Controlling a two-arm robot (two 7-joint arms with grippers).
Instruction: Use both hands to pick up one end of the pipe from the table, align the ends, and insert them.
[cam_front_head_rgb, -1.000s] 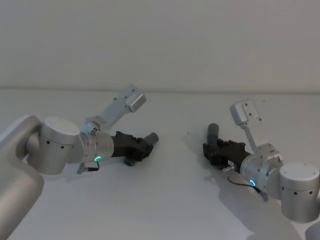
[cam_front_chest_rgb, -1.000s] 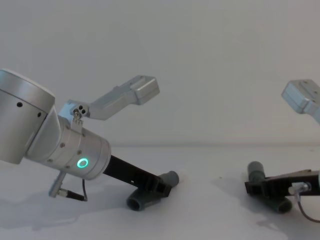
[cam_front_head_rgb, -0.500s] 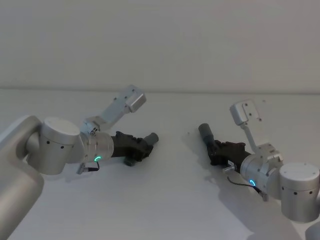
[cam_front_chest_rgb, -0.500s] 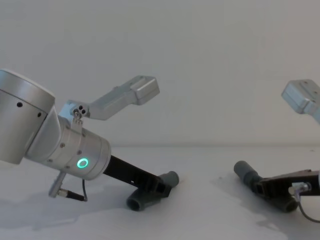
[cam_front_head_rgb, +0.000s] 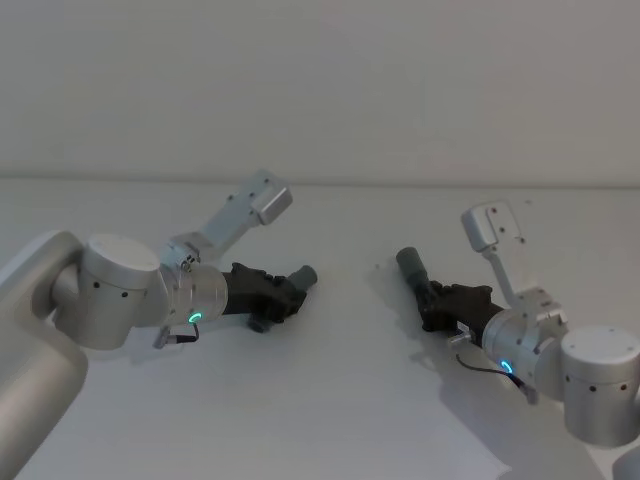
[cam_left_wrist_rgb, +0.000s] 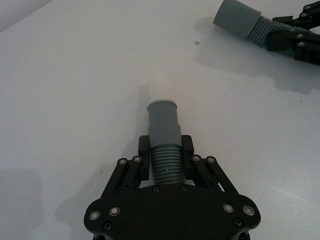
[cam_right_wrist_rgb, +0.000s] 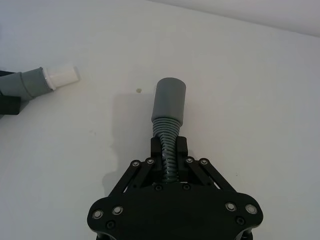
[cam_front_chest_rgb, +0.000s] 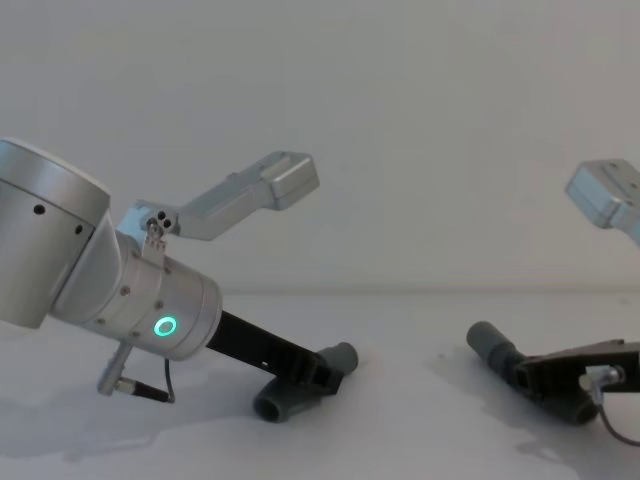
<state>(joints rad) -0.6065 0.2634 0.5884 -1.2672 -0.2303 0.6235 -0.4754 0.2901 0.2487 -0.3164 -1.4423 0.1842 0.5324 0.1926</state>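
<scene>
Grey ribbed plastic is pinched in each claw. The left gripper is closed on the corrugated middle of the left pipe piece, which lies at about 9 o'clock from the centre of the table in the head view, its free end aimed toward 2 o'clock. The right gripper is clamped on the ribs of the right pipe piece at about 3 o'clock, with its wide collar pointing to 11 o'clock. Holding behind the mouths leaves both ends bare for mating. The left piece's white inner sleeve juts out; I judge it must enter that collar. The ends are well apart and not yet in line, and both pieces sit low by the table
</scene>
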